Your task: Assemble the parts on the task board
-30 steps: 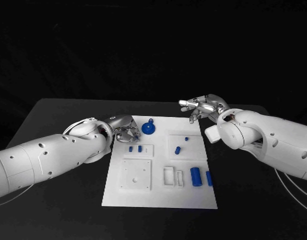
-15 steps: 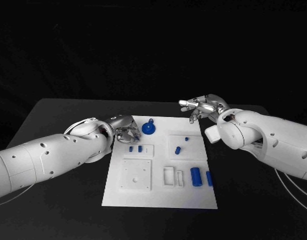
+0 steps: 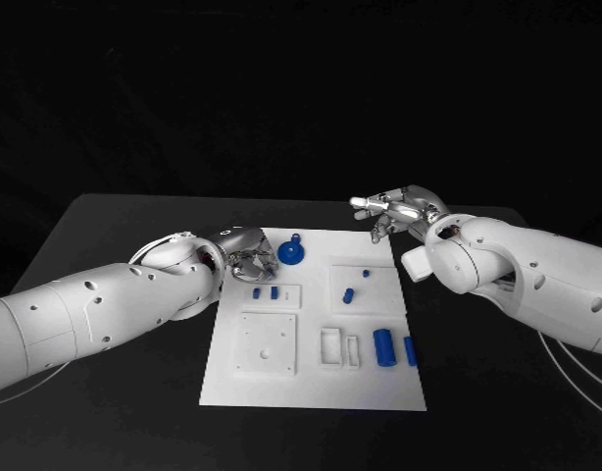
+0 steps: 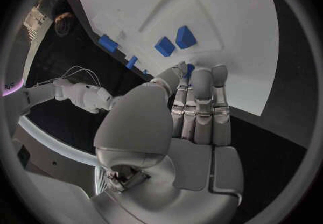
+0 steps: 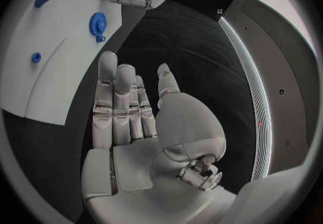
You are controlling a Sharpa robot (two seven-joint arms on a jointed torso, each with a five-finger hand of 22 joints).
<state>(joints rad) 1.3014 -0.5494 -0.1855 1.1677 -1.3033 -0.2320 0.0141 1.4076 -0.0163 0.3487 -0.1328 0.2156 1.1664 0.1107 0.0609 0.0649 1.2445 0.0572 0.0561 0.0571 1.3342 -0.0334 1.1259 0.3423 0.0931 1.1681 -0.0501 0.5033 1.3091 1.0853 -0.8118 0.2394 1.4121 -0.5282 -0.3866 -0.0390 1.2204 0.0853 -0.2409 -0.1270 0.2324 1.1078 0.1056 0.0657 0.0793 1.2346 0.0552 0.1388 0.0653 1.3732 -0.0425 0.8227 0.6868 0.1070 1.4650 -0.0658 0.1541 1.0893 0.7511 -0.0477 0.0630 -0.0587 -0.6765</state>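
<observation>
Fingers point(image 5: 116, 100) of right silver hand point(image 3: 400, 209) straight and side by side, thumb set apart, palm bare, grasping nothing; hovering off far right corner of white rectangular task board point(image 3: 316, 378), over black table point(image 3: 118, 226). Fingers point(image 4: 202, 100) of left silver hand point(image 3: 245, 257) curled in and closed, tips at far left edge of board, just beside round blue disc-shaped part with small tab point(image 3: 290, 253); contact with disc not clear.

On board: disc at far edge; two small blue blocks point(image 3: 265, 291) side by side in raised white frame behind square recessed plate point(image 3: 268, 341); short blue peg point(image 3: 348, 292) and tiny blue stud point(image 3: 367, 273) on raised square panel at right; long blue cylinder point(image 3: 383, 345) and slimmer blue bar point(image 3: 410, 350) lying near right edge, beside narrow white slots point(image 3: 332, 346).

Left wrist view: two blocks close up beyond fingertips, further blue pieces along board rim. Right wrist view: disc from opposite side, left hand beyond it, fingers pointing toward board.

Both white arms reaching in low from either side, forearms angled toward far end of board.
</observation>
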